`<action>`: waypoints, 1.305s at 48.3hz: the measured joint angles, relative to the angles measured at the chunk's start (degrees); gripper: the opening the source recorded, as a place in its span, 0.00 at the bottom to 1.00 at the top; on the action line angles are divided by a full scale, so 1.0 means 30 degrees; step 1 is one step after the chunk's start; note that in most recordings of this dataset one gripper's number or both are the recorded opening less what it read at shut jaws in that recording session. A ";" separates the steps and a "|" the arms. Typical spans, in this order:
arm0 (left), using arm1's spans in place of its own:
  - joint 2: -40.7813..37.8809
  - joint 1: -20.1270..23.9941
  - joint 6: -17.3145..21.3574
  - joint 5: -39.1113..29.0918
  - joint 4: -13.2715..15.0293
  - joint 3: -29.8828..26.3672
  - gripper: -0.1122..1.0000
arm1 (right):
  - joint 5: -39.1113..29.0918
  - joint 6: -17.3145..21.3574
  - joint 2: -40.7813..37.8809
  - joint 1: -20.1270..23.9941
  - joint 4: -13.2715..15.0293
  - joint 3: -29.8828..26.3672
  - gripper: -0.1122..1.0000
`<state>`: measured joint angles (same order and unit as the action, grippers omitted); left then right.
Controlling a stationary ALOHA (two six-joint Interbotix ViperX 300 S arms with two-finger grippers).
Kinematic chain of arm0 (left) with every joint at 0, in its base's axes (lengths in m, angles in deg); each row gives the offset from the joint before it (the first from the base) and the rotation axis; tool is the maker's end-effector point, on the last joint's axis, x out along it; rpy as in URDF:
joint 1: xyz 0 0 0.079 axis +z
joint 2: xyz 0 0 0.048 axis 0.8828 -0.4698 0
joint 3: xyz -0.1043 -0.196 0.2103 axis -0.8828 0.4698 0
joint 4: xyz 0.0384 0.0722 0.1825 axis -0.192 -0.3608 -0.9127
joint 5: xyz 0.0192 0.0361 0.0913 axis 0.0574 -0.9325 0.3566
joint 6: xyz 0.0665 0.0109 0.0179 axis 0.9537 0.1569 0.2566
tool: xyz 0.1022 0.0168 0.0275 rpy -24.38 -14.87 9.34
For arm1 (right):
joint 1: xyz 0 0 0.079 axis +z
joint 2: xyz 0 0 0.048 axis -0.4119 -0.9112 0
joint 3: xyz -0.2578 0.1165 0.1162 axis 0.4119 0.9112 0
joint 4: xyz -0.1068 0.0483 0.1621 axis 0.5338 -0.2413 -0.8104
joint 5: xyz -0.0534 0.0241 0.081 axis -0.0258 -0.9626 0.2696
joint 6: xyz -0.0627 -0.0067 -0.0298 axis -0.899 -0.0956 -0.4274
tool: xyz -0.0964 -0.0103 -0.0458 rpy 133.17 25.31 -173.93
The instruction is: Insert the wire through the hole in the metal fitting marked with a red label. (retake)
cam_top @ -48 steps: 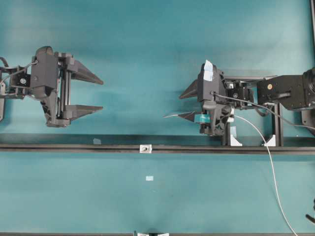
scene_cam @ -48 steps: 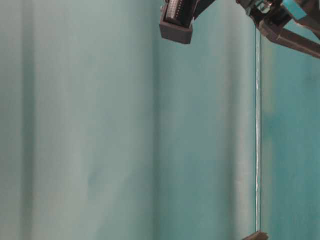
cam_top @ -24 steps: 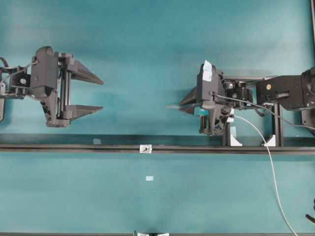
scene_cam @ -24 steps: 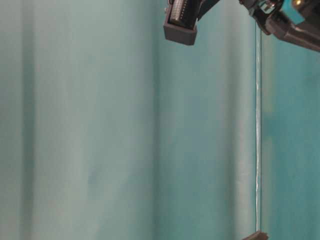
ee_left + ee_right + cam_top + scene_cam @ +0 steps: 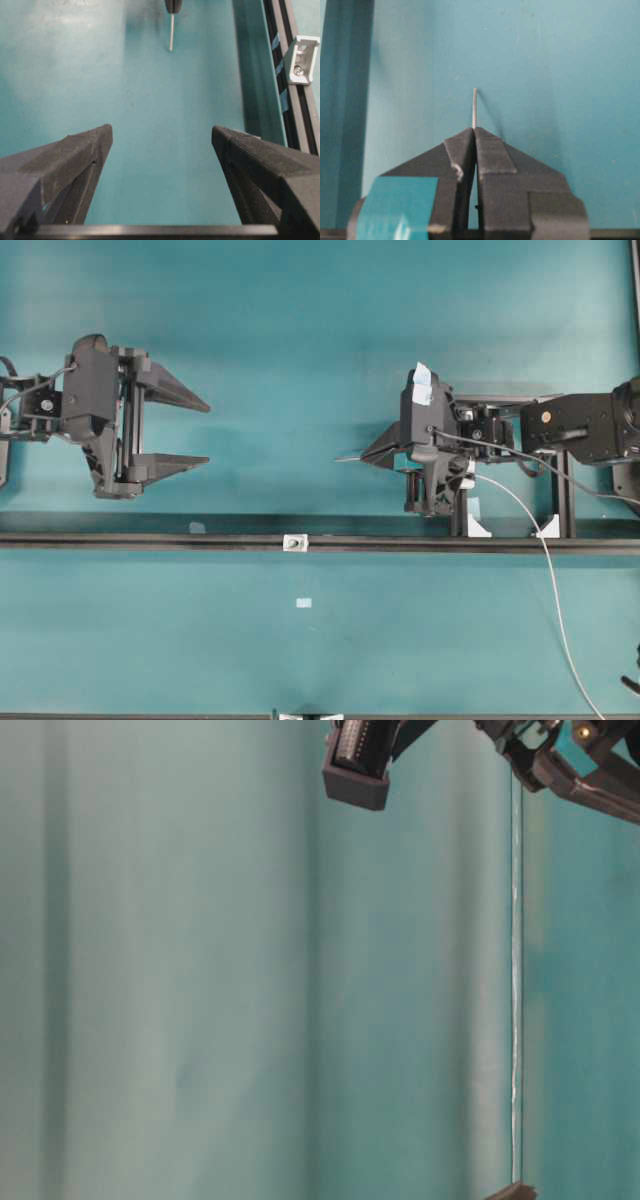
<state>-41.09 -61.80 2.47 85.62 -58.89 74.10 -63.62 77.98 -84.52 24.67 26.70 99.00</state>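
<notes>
My right gripper (image 5: 368,457) is shut on the wire (image 5: 548,570), whose short stiff tip (image 5: 474,107) sticks out past the closed fingertips. The rest of the pale wire curves down and to the right, off the bottom edge. The metal fitting (image 5: 294,541), a small silvery square with a dark hole, sits on the black rail (image 5: 150,538), below and to the left of the wire tip. My left gripper (image 5: 205,433) hangs open and empty over the teal surface at the left. The wire tip (image 5: 171,32) also shows far ahead in the left wrist view.
A small pale rectangle (image 5: 304,603) lies on the teal mat below the rail. White brackets (image 5: 477,526) stand on the rail under the right arm, and the metal fitting (image 5: 302,57) shows in the left wrist view. A second black rail (image 5: 150,716) runs along the bottom edge.
The right gripper's jaws have closed onto the wire, and the wire tip now points left from between them. The left arm has not moved.
</notes>
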 measured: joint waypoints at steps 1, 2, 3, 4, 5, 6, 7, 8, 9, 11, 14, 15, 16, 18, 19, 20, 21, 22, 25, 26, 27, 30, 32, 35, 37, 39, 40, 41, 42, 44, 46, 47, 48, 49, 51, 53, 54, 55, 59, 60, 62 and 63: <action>0.0000 0.0000 0.0000 0.0000 0.0000 0.0000 0.66 | 0.0000 0.0000 0.0000 -0.0029 0.0000 0.0000 0.13; 0.0029 0.0029 0.0000 0.0000 0.0000 0.0000 0.66 | 0.0000 0.0000 0.0000 0.0000 0.0029 0.0000 0.13; 0.0000 0.0000 0.0000 0.0000 0.0000 0.0000 0.66 | 0.0000 0.0000 0.0000 -0.0029 0.0000 0.0000 0.13; 0.0000 0.0000 0.0000 0.0000 0.0000 0.0000 0.66 | 0.0000 0.0000 0.0000 -0.0029 0.0000 -0.0029 0.13; 0.0000 0.0000 0.0000 0.0000 0.0000 0.0000 0.66 | 0.0000 0.0000 0.0000 0.0000 0.0000 0.0000 0.13; 0.0000 0.0000 0.0000 0.0000 0.0000 0.0000 0.66 | 0.0000 0.0000 0.0029 0.0000 0.0000 0.0000 0.13; 0.0000 0.0000 0.0000 0.0000 0.0000 0.0000 0.66 | 0.0000 0.0000 0.0059 -0.0029 0.0000 -0.0029 0.13; 0.0000 0.0000 0.0000 0.0000 0.0000 0.0000 0.66 | -0.0029 0.0000 0.0088 -0.0029 0.0000 0.0000 0.13; 0.0000 0.0000 0.0000 0.0000 0.0000 0.0000 0.66 | -0.0059 0.0000 0.0146 -0.0029 0.0029 0.0000 0.13; 0.0000 0.0000 0.0000 0.0000 0.0000 0.0000 0.66 | -0.0088 0.0000 0.0322 -0.0029 0.0000 0.0000 0.13; 0.0000 0.0000 0.0000 0.0000 0.0000 0.0000 0.66 | -0.0264 -0.0029 0.0674 -0.0029 0.0029 0.0000 0.13; 0.0000 0.0000 0.0000 0.0000 0.0000 0.0000 0.66 | -0.0352 0.0000 0.0820 -0.0029 0.0000 0.0000 0.13; 0.0000 0.0000 0.0000 0.0000 0.0000 0.0000 0.66 | -0.0469 0.0000 0.0967 -0.0029 0.0000 0.0000 0.13; 0.0029 0.0000 0.0000 0.0000 0.0000 0.0000 0.66 | -0.0674 0.0000 0.1260 -0.0059 0.0000 0.0000 0.13; 0.0000 0.0000 0.0000 0.0000 0.0000 0.0000 0.66 | -0.0791 0.0000 0.1406 -0.0059 0.0029 0.0000 0.13; 0.0000 0.0000 0.0000 0.0000 -0.0029 0.0000 0.66 | -0.0967 -0.0029 0.1611 -0.0059 0.0029 0.0029 0.13; 0.0000 0.0000 0.0000 0.0000 0.0000 0.0000 0.66 | -0.1113 -0.0029 0.1787 -0.0059 0.0029 0.0029 0.13; 0.0029 0.0000 0.0000 0.0000 0.0000 0.0000 0.66 | -0.1230 -0.0029 0.1963 -0.0059 0.0029 0.0029 0.13; 0.0059 0.0000 0.0000 0.0000 0.0000 0.0000 0.66 | -0.1729 -0.0029 0.2461 -0.0088 0.0029 0.0029 0.13; 0.0059 0.0000 0.0000 0.0000 -0.0029 0.0000 0.66 | -0.1846 -0.0029 0.2637 -0.0088 0.0029 0.0029 0.13; 0.0088 0.0000 0.0000 0.0000 0.0000 0.0000 0.66 | -0.2021 -0.0029 0.2783 -0.0117 0.0029 0.0029 0.13; 0.0146 0.0000 0.0000 0.0000 0.0000 0.0000 0.66 | -0.2402 -0.0029 0.3223 -0.0117 0.0029 0.0059 0.13; 0.0205 0.0000 0.0000 0.0000 0.0000 0.0000 0.65 | -0.2666 -0.0029 0.3486 -0.0146 0.0029 0.0059 0.13; 0.0234 0.0000 0.0000 0.0000 0.0000 0.0000 0.66 | -0.2930 -0.0029 0.3838 -0.0146 0.0029 0.0059 0.13; 0.0264 0.0000 0.0000 0.0000 -0.0029 0.0000 0.66 | -0.3047 -0.0059 0.4043 -0.0117 0.0000 0.0059 0.13; 0.0322 0.0000 0.0000 0.0000 0.0000 0.0000 0.66 | -0.3193 -0.0059 0.4248 -0.0146 0.0059 0.0059 0.13; 0.0322 0.0000 0.0000 0.0000 0.0000 0.0000 0.66 | -0.3281 -0.0059 0.4365 -0.0117 0.0059 0.0059 0.13; 0.0322 0.0000 0.0000 0.0000 0.0000 0.0000 0.66 | -0.3340 -0.0059 0.4482 -0.0146 0.0059 0.0059 0.13; 0.0352 0.0000 0.0000 0.0000 0.0000 0.0000 0.66 | -0.3428 -0.0059 0.4600 -0.0117 0.0059 0.0059 0.13; 0.0410 0.0000 0.0029 0.0000 0.0000 0.0000 0.66 | -0.3604 -0.0059 0.4805 -0.0117 0.0088 0.0088 0.13; 0.0469 0.0000 0.0059 0.0000 0.0000 0.0000 0.66 | -0.3838 -0.0059 0.5098 -0.0146 0.0088 0.0088 0.13; 0.0498 0.0000 0.0029 0.0000 0.0000 0.0000 0.66 | -0.3926 -0.0059 0.5215 -0.0146 0.0088 0.0088 0.13; 0.0557 0.0000 0.0059 0.0000 0.0000 -0.0029 0.66 | -0.4072 -0.0059 0.5361 -0.0146 0.0088 0.0088 0.13; 0.0557 0.0000 0.0059 0.0000 0.0000 -0.0088 0.66 | -0.4248 -0.0059 0.5508 -0.0146 0.0088 0.0088 0.13; 0.0645 0.0000 0.0059 0.0000 0.0000 -0.0117 0.66 | -0.4482 -0.0059 0.5801 -0.0146 0.0146 0.0088 0.13; 0.0674 0.0000 0.0059 0.0000 -0.0029 -0.0176 0.66 | -0.4658 -0.0059 0.6123 -0.0176 0.0176 0.0088 0.13; 0.0674 0.0000 0.0029 0.0000 0.0000 -0.0205 0.66 | -0.4775 -0.0059 0.6240 -0.0176 0.0205 0.0088 0.13; 0.0674 0.0000 0.0029 0.0000 0.0000 -0.0205 0.66 | -0.4834 -0.0059 0.6387 -0.0205 0.0205 0.0088 0.13; 0.0674 0.0000 0.0059 0.0000 0.0000 -0.0234 0.65 | -0.5010 -0.0059 0.6914 -0.0205 0.0264 0.0117 0.13; 0.0674 0.0000 0.0029 0.0000 0.0000 -0.0234 0.65 | -0.5039 -0.0059 0.7002 -0.0205 0.0264 0.0117 0.13; 0.0674 0.0000 0.0000 0.0000 -0.0029 -0.0205 0.65 | -0.5039 -0.0059 0.7236 -0.0205 0.0234 0.0205 0.13; 0.0674 0.0000 0.0000 0.0000 0.0000 -0.0234 0.65 | -0.5039 -0.0059 0.7295 -0.0205 0.0264 0.0234 0.13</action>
<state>-39.07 -61.80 2.47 85.62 -58.89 73.39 -78.74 77.81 -62.63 24.06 27.49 99.71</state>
